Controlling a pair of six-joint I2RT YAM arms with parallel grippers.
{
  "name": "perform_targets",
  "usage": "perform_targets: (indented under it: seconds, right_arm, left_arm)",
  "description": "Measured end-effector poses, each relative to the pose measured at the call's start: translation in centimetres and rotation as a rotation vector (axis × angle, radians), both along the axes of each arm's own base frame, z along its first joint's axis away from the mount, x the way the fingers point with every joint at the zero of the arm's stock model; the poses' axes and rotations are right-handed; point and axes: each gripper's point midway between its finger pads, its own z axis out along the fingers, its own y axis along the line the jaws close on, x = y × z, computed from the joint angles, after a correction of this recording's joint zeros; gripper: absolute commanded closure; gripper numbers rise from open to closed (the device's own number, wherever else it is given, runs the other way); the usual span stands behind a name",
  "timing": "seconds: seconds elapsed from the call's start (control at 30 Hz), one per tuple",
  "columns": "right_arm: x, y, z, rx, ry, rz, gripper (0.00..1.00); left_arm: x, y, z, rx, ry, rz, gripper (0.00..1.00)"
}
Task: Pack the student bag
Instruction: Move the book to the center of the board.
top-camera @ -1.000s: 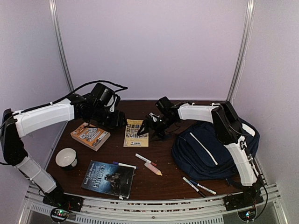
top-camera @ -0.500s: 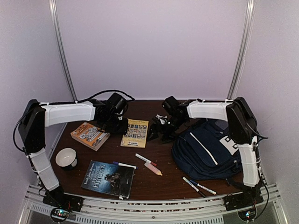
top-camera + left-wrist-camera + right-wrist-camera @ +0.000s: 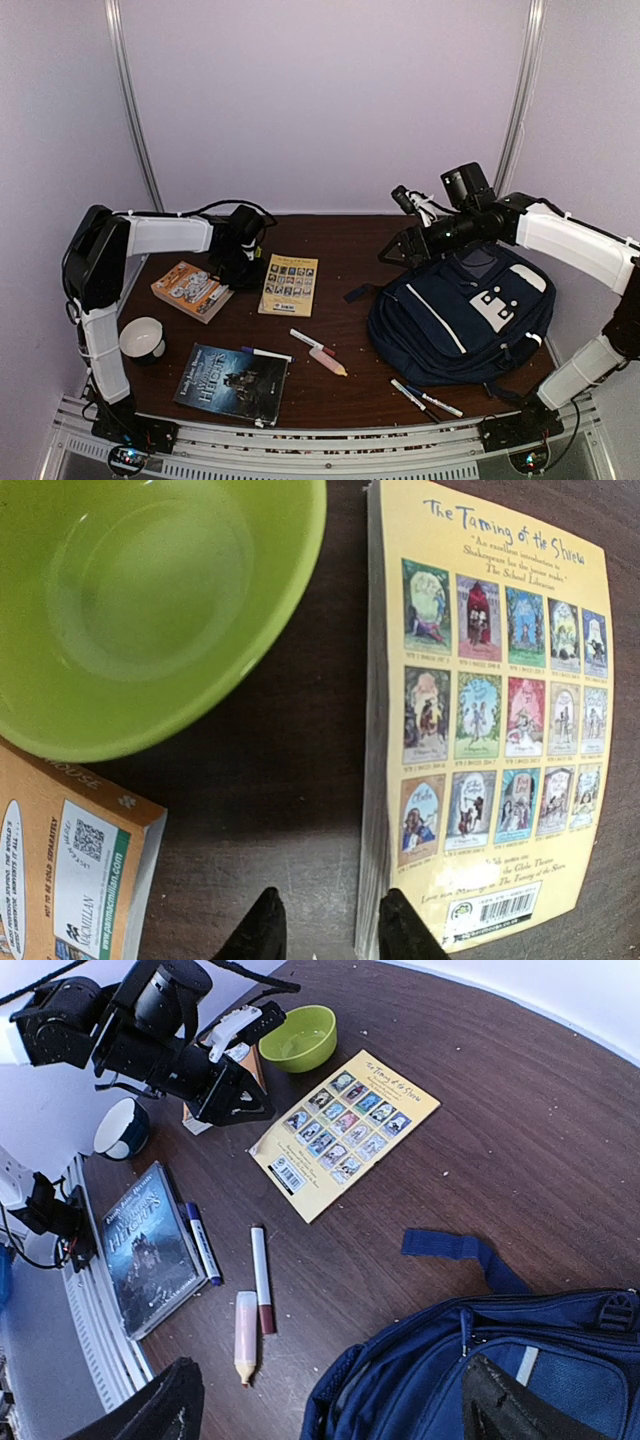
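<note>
Dark brown wooden worktop (image 3: 350,260) beneath lilac walls. Right of the overhead view: large navy-blue fabric backpack with white trim (image 3: 450,320), lying flat. Upper centre: thin yellow paperback (image 3: 490,710). Right end effector (image 3: 335,1400) spread wide, empty, above the backpack's upper-left corner. Left end effector (image 3: 325,935) narrowly parted astride the paperback's edge; grip impossible to confirm. Best: one finger under that edge before lifting.

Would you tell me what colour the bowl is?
The bowl is lime green, clearest in the left wrist view.
</note>
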Motion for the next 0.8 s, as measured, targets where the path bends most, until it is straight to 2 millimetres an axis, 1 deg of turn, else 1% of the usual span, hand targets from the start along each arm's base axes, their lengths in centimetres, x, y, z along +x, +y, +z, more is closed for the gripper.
perform_targets:
  seconds: [0.07,0.17,0.3,0.4,0.6,0.73,0.8]
  right_arm:
    - [0.0,-0.7,-0.2,-0.018,-0.033,-0.009,0.1]
    - [0.3,-1.5,-0.7,-0.038,-0.054,-0.022,0.1]
    - [0.6,-1.8,-0.9,-0.041,-0.066,-0.03,0.11]
    - [0.8,-1.6,-0.6,-0.033,-0.079,-0.03,0.11]
    - [0.9,-1.5,-0.4,-0.025,-0.086,-0.027,0.11]
    - [1.0,-1.4,-0.3,-0.019,-0.092,-0.025,0.11]
    - [0.9,-1.4,-0.2,-0.015,-0.092,-0.023,0.11]
  left_arm:
    - [0.1,0.0,0.0,-0.01,0.002,-0.006,0.67]
    - [0.3,-0.2,0.0,-0.017,-0.005,-0.012,0.65]
    - [0.1,-0.8,-0.2,-0.052,0.0,-0.026,0.68]
    - [0.0,-1.3,-0.4,-0.07,0.014,-0.036,0.75]
    - [-0.1,-1.6,-2.2,-0.067,0.052,-0.042,0.89]
    - [-0.1,-1.6,-2.3,-0.069,0.055,-0.043,0.99]
    - [-0.1,-1.6,-2.3,-0.068,0.055,-0.042,1.0]
